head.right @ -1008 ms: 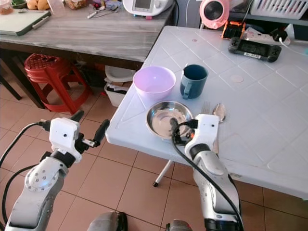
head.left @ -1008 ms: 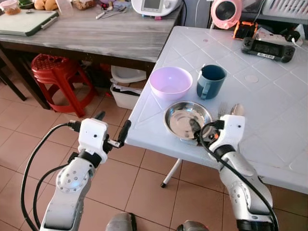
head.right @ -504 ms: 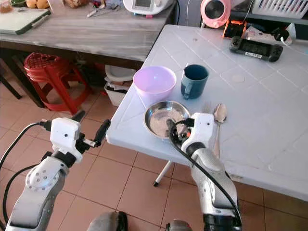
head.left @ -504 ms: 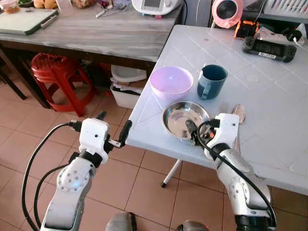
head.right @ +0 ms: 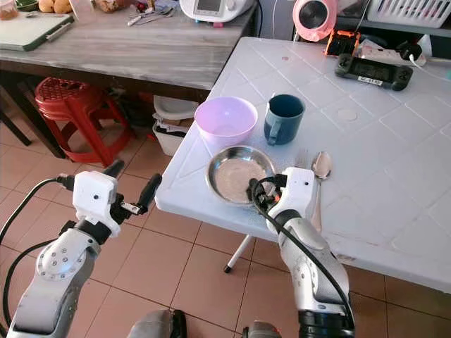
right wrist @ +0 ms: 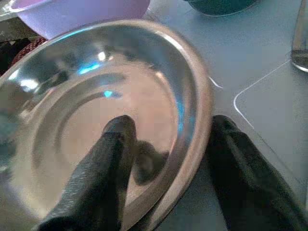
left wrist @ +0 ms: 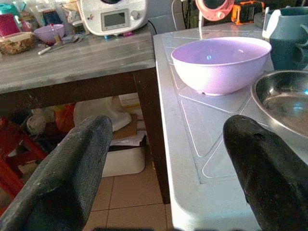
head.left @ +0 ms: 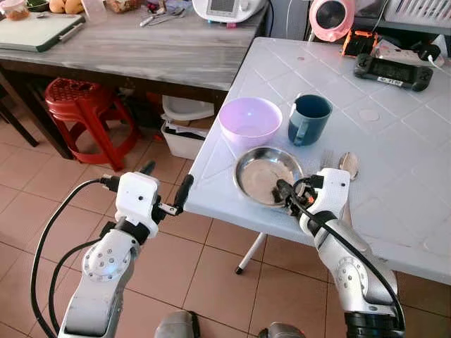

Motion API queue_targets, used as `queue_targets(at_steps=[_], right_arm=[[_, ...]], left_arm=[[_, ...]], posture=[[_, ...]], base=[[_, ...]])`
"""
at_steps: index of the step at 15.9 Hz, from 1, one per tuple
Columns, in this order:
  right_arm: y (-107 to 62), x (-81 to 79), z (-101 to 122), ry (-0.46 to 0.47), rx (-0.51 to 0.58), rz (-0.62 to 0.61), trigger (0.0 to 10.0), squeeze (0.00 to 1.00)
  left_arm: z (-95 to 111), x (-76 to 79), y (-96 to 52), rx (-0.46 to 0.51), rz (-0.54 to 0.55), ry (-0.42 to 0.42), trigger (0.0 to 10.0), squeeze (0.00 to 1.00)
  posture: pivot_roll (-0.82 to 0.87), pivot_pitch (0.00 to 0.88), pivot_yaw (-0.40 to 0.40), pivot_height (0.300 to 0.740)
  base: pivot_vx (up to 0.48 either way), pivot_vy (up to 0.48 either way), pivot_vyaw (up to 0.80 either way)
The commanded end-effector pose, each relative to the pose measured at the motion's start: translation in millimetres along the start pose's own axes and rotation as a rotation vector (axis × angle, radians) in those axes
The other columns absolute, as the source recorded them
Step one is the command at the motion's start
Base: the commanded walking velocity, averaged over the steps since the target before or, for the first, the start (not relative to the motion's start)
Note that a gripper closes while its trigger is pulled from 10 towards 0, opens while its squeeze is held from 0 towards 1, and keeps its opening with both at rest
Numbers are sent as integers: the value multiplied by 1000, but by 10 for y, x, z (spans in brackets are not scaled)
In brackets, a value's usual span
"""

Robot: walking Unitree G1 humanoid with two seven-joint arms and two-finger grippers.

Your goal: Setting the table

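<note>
R gripper (head.left: 287, 199) sat at the near rim of the steel plate (head.left: 267, 174), one finger inside the dish, the other outside on the tabletop, so the rim ran between them; wrist view showed the outer finger against the rim, so call it pinched. Plate was near the table's front edge on the white table (head.left: 394, 141), just in front of the purple bowl (head.left: 249, 120) and teal mug (head.left: 309, 118), with a spoon (head.left: 347, 163) lying just to its right. L gripper (head.left: 163, 189) hung off the table's corner over the floor, fingers spread wide, holding nothing. Risks, as I judge them: you had a thin, slick, sloped rim w/ little purchase, so a lift could let the plate tilt and slip out. It was close to the edge; a drag toward you could send it off onto the tiles. A push away would knock it into bowl or mug. Swinging right could sweep the spoon.
</note>
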State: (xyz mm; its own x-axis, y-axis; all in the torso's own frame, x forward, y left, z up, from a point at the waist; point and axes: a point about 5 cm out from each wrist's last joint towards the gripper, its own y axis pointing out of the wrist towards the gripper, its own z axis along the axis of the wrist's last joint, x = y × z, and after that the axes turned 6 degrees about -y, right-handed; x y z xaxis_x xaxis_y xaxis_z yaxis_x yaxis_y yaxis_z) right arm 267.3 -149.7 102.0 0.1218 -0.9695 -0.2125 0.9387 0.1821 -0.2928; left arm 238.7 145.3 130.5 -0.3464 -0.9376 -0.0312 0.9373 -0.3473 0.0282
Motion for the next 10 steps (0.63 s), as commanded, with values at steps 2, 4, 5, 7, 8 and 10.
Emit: queue_targets(at_steps=[2,4,5,7,8,10], right_arm=[[15,25,-124,54,-78,-20,0,0],[19,55,-138,61,-85,-37,0,0],[21,64,-143,59,-90,-42,0,0],[20,75,-156,67,-105,-48,0,0],[20,78,-161,70,-109,-51,0,0],[20,92,-185,88,-124,-61,0,0]], left_arm=[[41,-22,-8,3,3,19,10000,0],[44,-14,-1,4,-1,12,10000,0],[52,-4,5,6,-5,7,10000,0],[58,-2,12,9,-3,10,10000,0],[57,-3,13,8,-3,9,10000,0],[56,-2,16,8,-2,10,10000,0]], posture=[[79,90,60,740],[78,90,59,740],[78,91,60,740],[77,91,60,740],[77,91,61,740],[77,90,60,740]], base=[[0,0,0],[0,0,0],[0,0,0],[0,0,0],[0,0,0],[0,0,0]])
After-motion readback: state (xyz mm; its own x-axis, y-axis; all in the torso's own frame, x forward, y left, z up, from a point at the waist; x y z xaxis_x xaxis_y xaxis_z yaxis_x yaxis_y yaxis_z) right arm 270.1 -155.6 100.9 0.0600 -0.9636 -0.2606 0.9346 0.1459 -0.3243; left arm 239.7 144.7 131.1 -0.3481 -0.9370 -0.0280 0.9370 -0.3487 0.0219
